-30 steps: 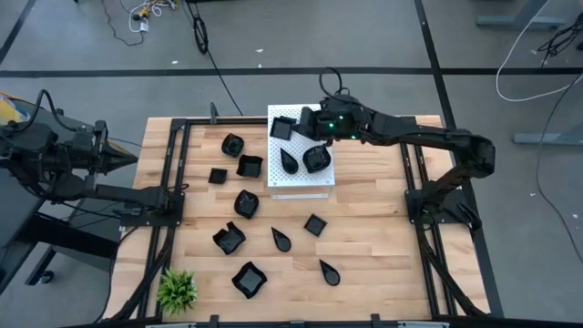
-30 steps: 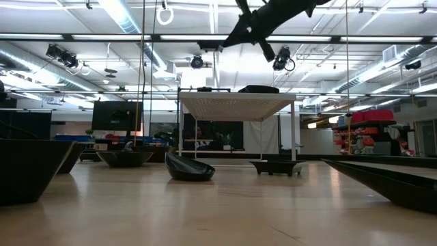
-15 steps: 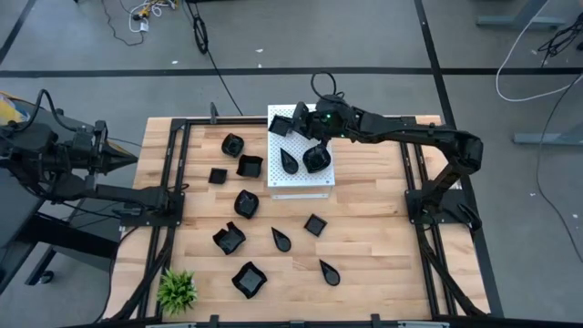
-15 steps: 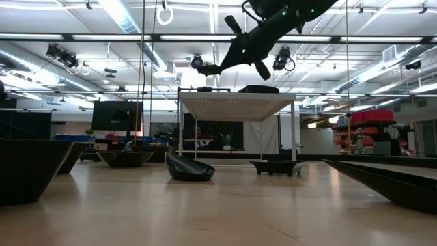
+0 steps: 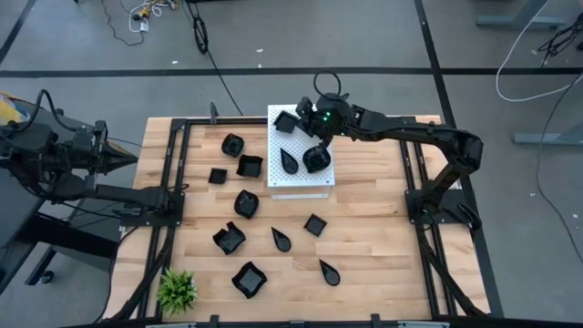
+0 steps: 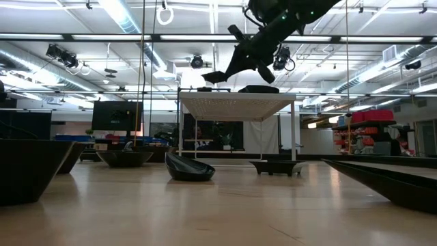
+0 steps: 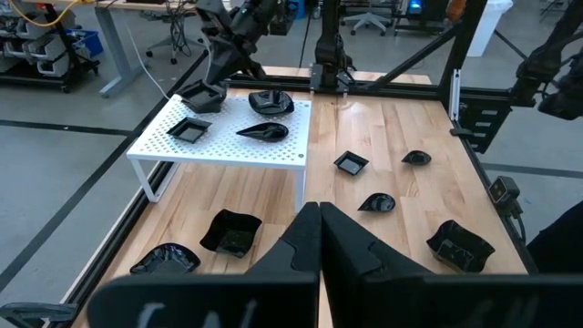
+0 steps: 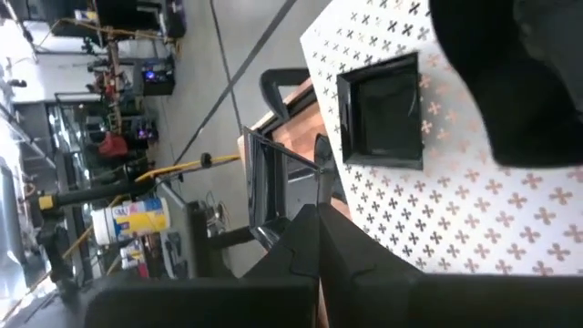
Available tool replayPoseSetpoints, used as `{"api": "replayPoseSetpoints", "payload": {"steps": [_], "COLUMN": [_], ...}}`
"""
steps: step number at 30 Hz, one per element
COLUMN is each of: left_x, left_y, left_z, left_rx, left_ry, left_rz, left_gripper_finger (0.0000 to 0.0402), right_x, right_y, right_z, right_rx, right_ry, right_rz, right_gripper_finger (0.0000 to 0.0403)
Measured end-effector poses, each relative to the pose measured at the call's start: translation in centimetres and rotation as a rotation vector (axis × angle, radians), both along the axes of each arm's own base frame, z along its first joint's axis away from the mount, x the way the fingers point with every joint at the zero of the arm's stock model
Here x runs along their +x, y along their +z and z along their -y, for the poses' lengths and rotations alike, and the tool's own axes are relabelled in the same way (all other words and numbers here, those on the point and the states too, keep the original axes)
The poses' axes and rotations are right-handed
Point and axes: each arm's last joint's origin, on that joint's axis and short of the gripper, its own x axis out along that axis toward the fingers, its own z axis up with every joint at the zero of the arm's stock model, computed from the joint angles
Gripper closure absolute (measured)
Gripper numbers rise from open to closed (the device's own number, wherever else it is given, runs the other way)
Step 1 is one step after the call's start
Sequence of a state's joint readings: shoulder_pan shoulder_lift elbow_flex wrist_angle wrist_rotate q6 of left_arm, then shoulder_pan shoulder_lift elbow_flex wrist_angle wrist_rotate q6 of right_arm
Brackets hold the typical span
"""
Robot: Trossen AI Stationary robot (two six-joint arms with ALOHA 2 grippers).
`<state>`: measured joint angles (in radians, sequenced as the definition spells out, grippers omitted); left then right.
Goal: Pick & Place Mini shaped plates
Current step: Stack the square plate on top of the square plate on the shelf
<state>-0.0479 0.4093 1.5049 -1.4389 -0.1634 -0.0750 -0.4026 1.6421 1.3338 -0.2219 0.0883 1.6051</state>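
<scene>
Black glossy mini plates are lying scattered over a pale wooden table as two dark arms are working above it. At the far left the left gripper is waiting off the table's left edge with its fingers pressed shut and nothing in them. A small green plant is standing at the table's near left corner. Across the wood from there, loose dishes are lying apart from one another: a rounded plate and two small square ones near the left rail, larger ruffled dishes toward the front, and teardrop plates farther right. At the back of the table a white perforated board is standing raised on thin legs, and on it are sitting a teardrop plate and a rounded dish; a square plate is also lying flat on the board, toward its back left corner. The right gripper is hovering over that back left part of the board with its fingers closed on a small square plate, which is hanging tilted just above the perforated surface. The right arm is reaching in from its base on the table's right side.
</scene>
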Motion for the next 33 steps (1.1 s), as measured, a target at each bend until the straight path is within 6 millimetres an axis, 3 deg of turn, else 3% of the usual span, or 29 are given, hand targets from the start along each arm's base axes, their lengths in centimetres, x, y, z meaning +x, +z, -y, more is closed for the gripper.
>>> {"api": "replayPoseSetpoints", "payload": {"steps": [7,19,33], "left_x": [0.0,0.0,0.0], "left_y": [0.0,0.0,0.0], "left_z": [0.0,0.0,0.0], "left_rx": [0.000,0.000,0.000], "left_ry": [0.000,0.000,0.000], "left_rz": [0.000,0.000,0.000], "left_gripper_finger": [0.0399,0.0399,0.0399], "right_x": [0.5,-0.4,0.1], "right_y": [-1.3,-1.5,-2.7], "right_z": [0.5,2.2,2.5], "right_rx": [0.027,-0.056,-0.064], "right_ry": [-0.012,0.012,0.077], "right_rz": [-0.028,-0.102,-0.144], "right_gripper_finger": [0.0403,0.0403,0.0403]}}
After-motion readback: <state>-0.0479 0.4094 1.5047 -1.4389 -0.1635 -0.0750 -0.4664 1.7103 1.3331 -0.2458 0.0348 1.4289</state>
